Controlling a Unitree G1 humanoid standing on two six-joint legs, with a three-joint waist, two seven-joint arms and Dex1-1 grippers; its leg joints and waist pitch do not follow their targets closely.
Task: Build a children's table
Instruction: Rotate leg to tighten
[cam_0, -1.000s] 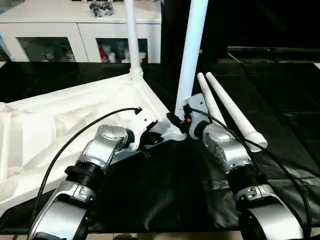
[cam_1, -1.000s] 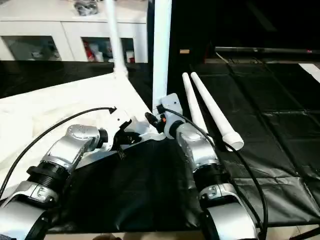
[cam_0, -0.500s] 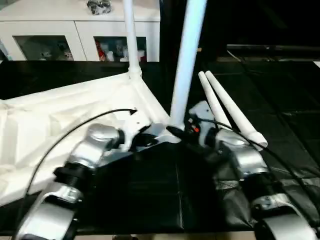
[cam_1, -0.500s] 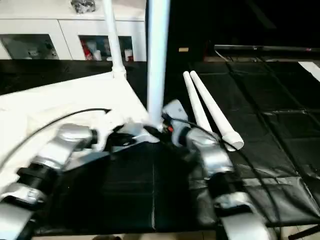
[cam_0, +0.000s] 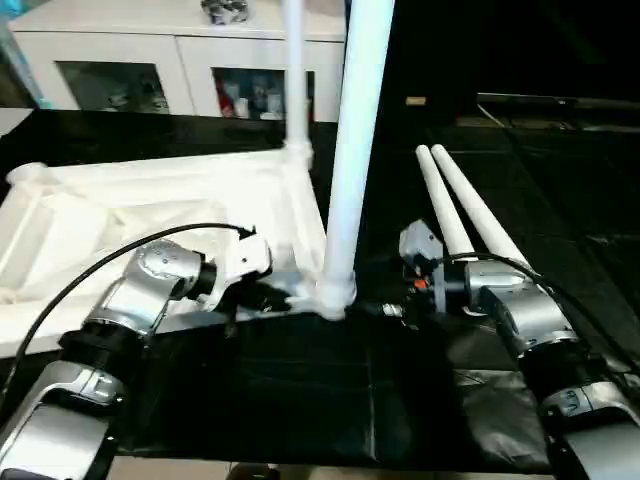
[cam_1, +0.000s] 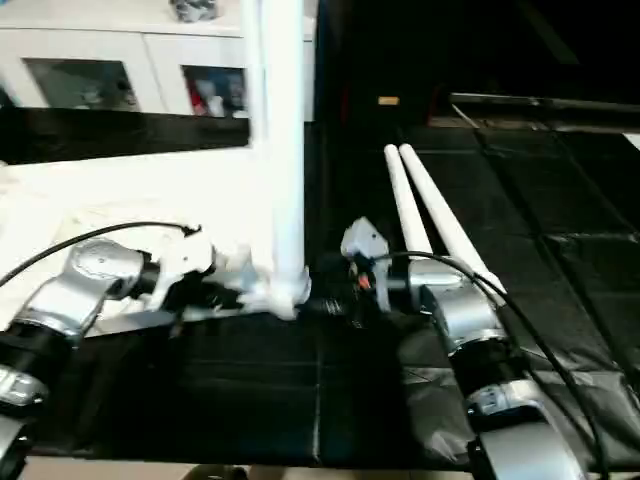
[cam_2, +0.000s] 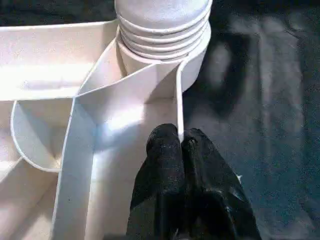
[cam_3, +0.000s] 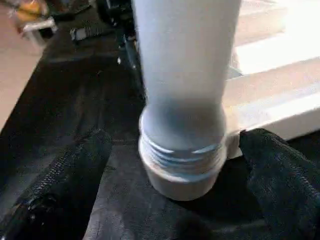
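Nearest us, our left gripper (cam_2: 181, 150) has its two black fingers pressed together on the thin rim wall of the white plastic tabletop (cam_0: 150, 200), which lies ribbed underside up on the black sheet (cam_0: 300, 390). Our right gripper (cam_3: 172, 165) stands with its fingers spread wide on either side of the near upright round white leg (cam_0: 350, 150), seated in the corner socket. Beyond, a second leg (cam_0: 294, 70) stands in the far corner, and two loose tapered legs (cam_0: 460, 205) lie together to the right. Farthest is the white cabinet (cam_0: 150, 60).
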